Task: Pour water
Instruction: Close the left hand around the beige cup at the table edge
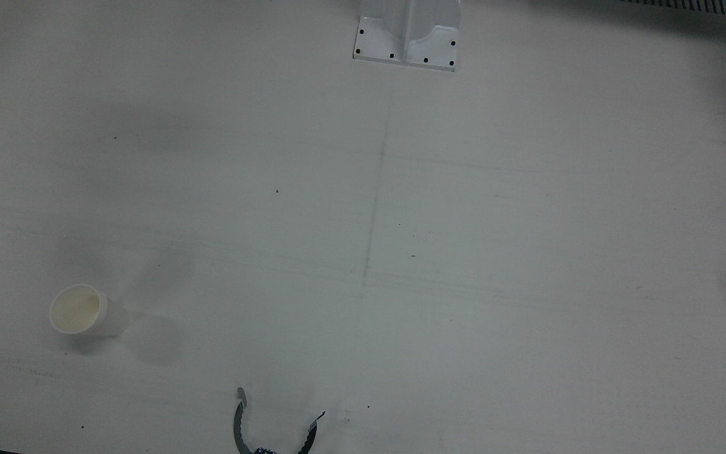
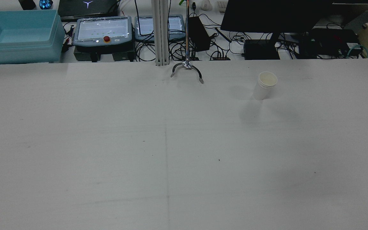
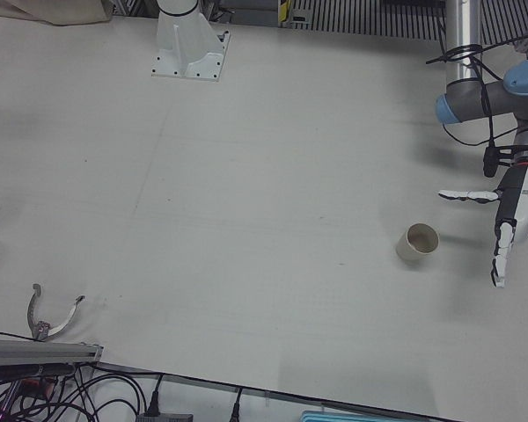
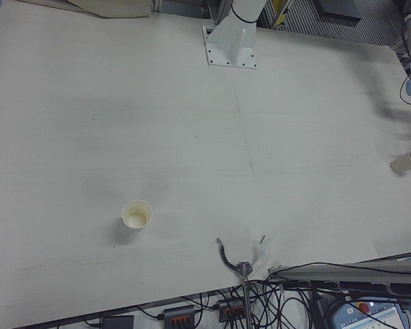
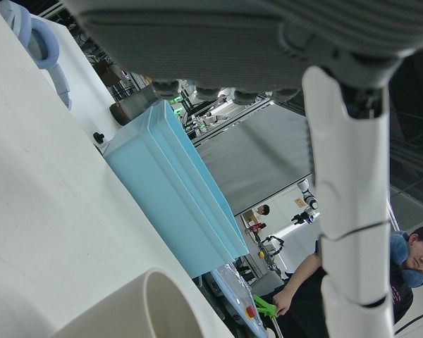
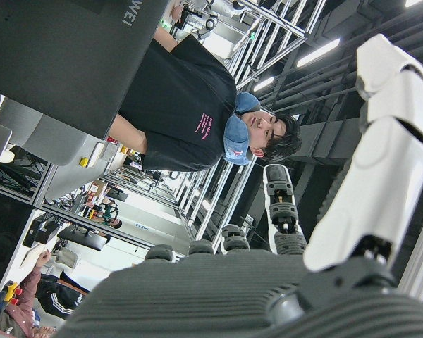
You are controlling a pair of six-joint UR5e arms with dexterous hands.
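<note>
Item 1, beige cup (image 3: 417, 242): it stands upright on the surface (image 3: 273, 193), mouth up, on my left arm's half. In the right-front view it sits close to that view's right edge; in the left hand view its rim fills the lower frame, just beside my fingers.

Item 2, white paper cup (image 1: 83, 311): upright, mouth open, pale inside. It stands on my right arm's half, near the operators' edge, well apart from the beige cup. I cannot tell from any view whether it holds water.

Item 3, left hand (image 3: 509, 221): fingers spread wide and straight, holding nothing. It hangs just beside the beige cup, on the outer side, not touching it. One finger juts sideways toward the cup, the rest point down.

Item 4, right hand (image 6: 324, 232): seen only in its own camera, which looks up at a person and ceiling lights. One white finger is extended, nothing lies against the palm, and I see no object in it. How far the other fingers are spread I cannot tell.

Item 5, metal claw clamp (image 1: 273, 429): at the operators' edge, near the middle, between the two cups' sides.

Item 6, open room: the middle of the surface is bare from the pedestal (image 1: 407, 34) down to the clamp. A teal bin (image 2: 19, 35) sits beyond the operators' edge.
</note>
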